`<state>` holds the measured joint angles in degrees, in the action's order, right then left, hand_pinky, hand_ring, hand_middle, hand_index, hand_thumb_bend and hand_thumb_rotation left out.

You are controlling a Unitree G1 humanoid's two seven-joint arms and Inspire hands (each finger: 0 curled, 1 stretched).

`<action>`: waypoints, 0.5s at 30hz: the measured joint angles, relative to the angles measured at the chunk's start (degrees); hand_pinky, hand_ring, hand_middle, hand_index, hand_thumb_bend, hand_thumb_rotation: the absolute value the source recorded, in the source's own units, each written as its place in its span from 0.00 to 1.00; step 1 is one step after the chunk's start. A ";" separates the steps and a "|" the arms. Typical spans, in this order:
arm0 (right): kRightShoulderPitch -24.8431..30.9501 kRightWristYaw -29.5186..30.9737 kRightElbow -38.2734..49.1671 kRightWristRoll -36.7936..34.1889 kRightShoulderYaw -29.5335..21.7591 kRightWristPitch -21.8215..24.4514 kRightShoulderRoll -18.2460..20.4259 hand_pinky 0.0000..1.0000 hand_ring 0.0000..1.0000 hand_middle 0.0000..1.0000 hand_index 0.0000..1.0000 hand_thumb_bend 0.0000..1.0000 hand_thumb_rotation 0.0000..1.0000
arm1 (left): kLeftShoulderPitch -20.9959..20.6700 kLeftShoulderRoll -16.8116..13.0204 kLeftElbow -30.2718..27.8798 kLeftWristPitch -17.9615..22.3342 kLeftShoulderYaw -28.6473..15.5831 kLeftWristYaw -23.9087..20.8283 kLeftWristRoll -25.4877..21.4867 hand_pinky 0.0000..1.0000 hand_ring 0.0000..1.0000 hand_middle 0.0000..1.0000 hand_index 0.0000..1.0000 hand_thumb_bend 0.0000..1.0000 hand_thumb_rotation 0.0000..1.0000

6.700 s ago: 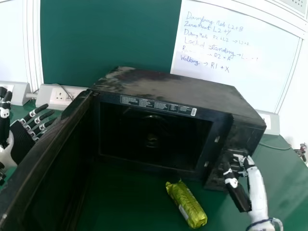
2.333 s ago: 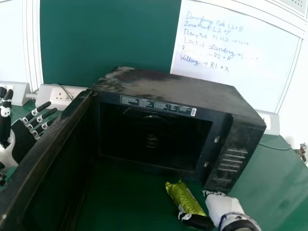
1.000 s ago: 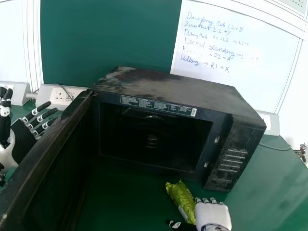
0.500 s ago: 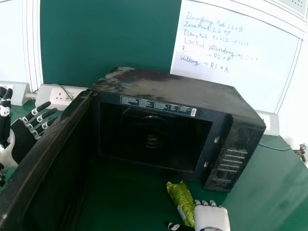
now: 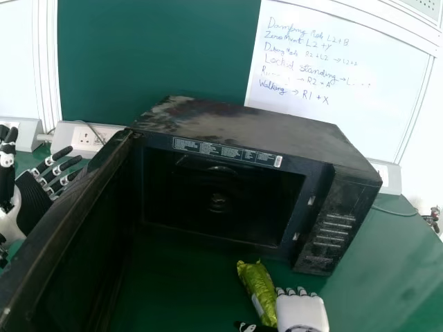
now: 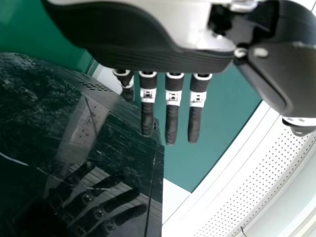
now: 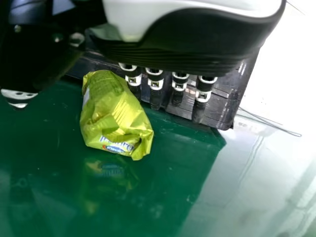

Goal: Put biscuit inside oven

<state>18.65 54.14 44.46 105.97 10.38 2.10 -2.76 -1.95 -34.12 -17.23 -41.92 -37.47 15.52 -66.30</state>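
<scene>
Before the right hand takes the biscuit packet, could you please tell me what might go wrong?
The packet lies loose beside the right hand, so it might roll or slip as the fingers close. The oven's opening has a raised lower edge; a low lift could catch there. The left hand is close to the open door and might bump it if moved.

My left hand (image 5: 31, 202) is open at left, my right hand (image 5: 302, 313) near right, straight-fingered, thumb spread
</scene>
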 measured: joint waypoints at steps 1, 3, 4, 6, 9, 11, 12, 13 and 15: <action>-0.06 0.10 0.03 -0.16 0.03 -0.03 0.02 0.94 1.00 1.00 1.00 1.00 0.44 | 0.00 -0.01 0.00 0.00 0.00 0.00 0.01 0.76 0.77 0.74 0.71 0.30 0.16; -0.32 0.62 0.12 -0.30 0.10 -0.07 0.15 0.95 1.00 1.00 1.00 1.00 0.43 | 0.00 -0.04 0.00 0.00 0.00 0.15 0.14 0.77 0.78 0.75 0.72 0.29 0.16; -0.44 0.73 0.13 -0.30 0.12 -0.10 0.20 0.94 1.00 1.00 1.00 1.00 0.42 | 0.00 -0.04 -0.01 0.00 0.00 0.20 0.20 0.77 0.79 0.75 0.72 0.29 0.16; -0.84 0.91 0.16 -0.17 0.20 -0.49 0.17 0.92 1.00 1.00 1.00 1.00 0.41 | 0.00 -0.04 0.00 0.00 0.00 0.37 0.20 0.80 0.80 0.76 0.72 0.28 0.16; -1.11 -0.20 0.71 0.38 1.69 -1.17 0.02 0.87 0.98 1.00 0.99 1.00 0.39 | 0.00 -0.04 0.00 0.02 0.00 0.73 0.25 0.79 0.78 0.75 0.72 0.32 0.16; -1.09 -1.53 1.41 0.54 2.84 -1.93 -0.14 0.83 0.95 0.99 0.96 1.00 0.41 | 0.01 -0.04 -0.02 0.04 0.00 0.71 0.33 0.80 0.79 0.75 0.72 0.29 0.16; -1.08 -2.27 1.60 0.73 3.33 -2.34 -0.50 0.81 0.92 0.98 0.94 1.00 0.42 | 0.01 -0.03 -0.03 0.04 0.00 0.71 0.32 0.81 0.80 0.76 0.73 0.27 0.16; -1.10 -3.38 1.84 1.19 3.84 -2.93 -1.21 0.75 0.87 0.95 0.90 1.00 0.43 | 0.01 -0.03 -0.04 0.06 0.00 0.72 0.33 0.81 0.80 0.76 0.73 0.26 0.17; -1.10 -4.61 1.87 1.67 4.55 -3.33 -1.82 0.63 0.77 0.88 0.85 1.00 0.42 | 0.01 -0.03 -0.03 0.14 0.00 0.75 0.33 0.82 0.81 0.77 0.75 0.28 0.17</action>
<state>17.54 49.53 46.33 107.64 14.93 -1.23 -4.59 -1.94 -34.15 -17.27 -41.78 -37.47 16.27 -65.97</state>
